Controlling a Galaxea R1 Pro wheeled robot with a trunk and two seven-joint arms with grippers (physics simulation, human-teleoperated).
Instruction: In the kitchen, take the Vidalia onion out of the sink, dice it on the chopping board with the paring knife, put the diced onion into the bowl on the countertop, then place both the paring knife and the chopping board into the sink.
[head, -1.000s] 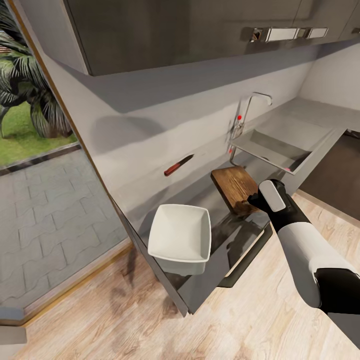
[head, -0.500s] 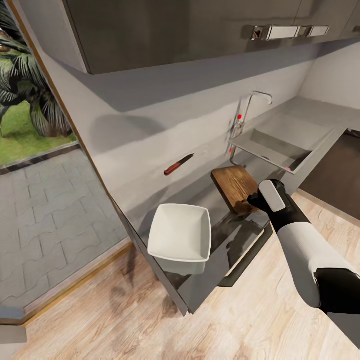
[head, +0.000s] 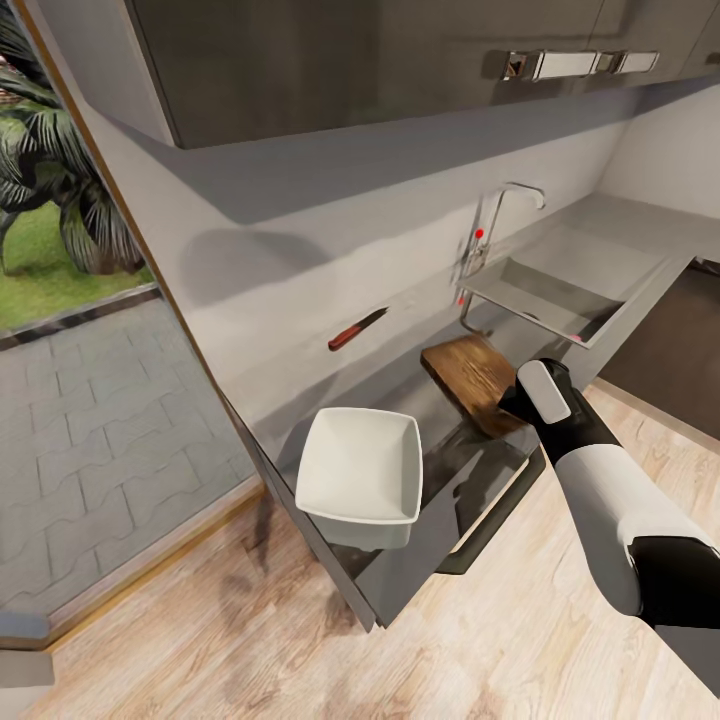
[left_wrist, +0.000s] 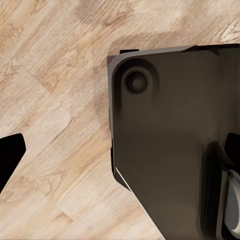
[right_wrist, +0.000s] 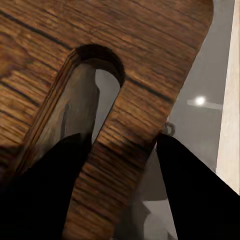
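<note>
KITCHEN — The robot's right gripper (head: 512, 402) is clamped on the near end of the chopping board (head: 470, 375), which lies on the steel countertop (head: 400, 385) w/ its gripped end tilted a little off the surface. In the right wrist view the two dark fingers (right_wrist: 192, 192) straddle the strip of wood beside the board's handle slot (right_wrist: 87, 107), one finger through the slot, the other at the board's outer edge; grey worktop shows through the opening.

Rel. to the board: the white bowl (head: 362, 468) sits nearer the camera & to the left, close to the counter's front edge. The paring knife (head: 356, 329), red handle, dark blade, lies further left & back, nr the wall. The sink (head: 545, 290) is just beyond the board's far end, chrome tap (head: 492, 225) w/ red knob at its back. A small pinkish spot in the basin can't be made out.

Left wrist view: wood floor (left_wrist: 55, 100) & part of a dark robot body panel (left_wrist: 175, 140); left gripper state can't be told.
</note>
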